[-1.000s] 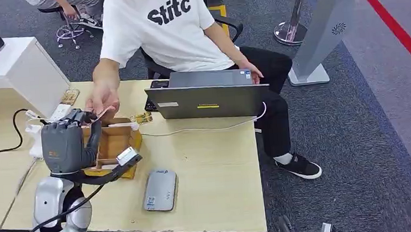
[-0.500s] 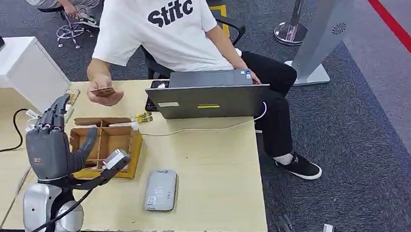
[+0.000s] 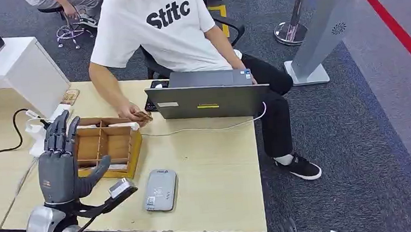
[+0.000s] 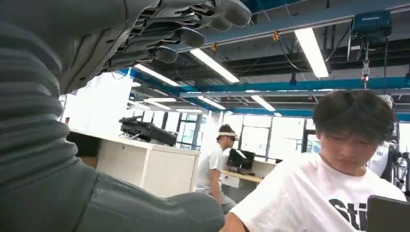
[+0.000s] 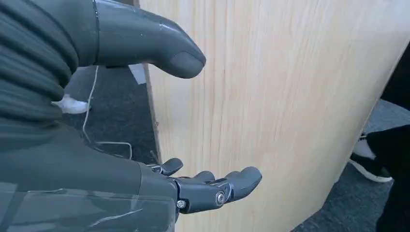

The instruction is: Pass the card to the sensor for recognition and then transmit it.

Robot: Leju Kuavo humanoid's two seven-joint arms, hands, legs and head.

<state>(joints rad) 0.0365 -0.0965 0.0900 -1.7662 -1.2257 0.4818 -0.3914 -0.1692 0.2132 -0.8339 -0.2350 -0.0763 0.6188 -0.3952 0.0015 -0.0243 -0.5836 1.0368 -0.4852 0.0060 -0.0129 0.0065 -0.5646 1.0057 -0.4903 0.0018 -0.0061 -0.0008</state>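
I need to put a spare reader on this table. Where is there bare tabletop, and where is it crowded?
Bare wood lies right of the grey card reader, between the white cable and the table's near edge. The far left is crowded: the divided wooden box, the left robot hand raised above it and the person's hand.

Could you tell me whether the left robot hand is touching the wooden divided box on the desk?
Cannot tell. In the head view the left robot hand is raised with fingers spread, overlapping the wooden box edge, so no gap or contact shows.

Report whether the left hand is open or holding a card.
Open: the left hand is raised with fingers spread and nothing in them, near the wooden box.
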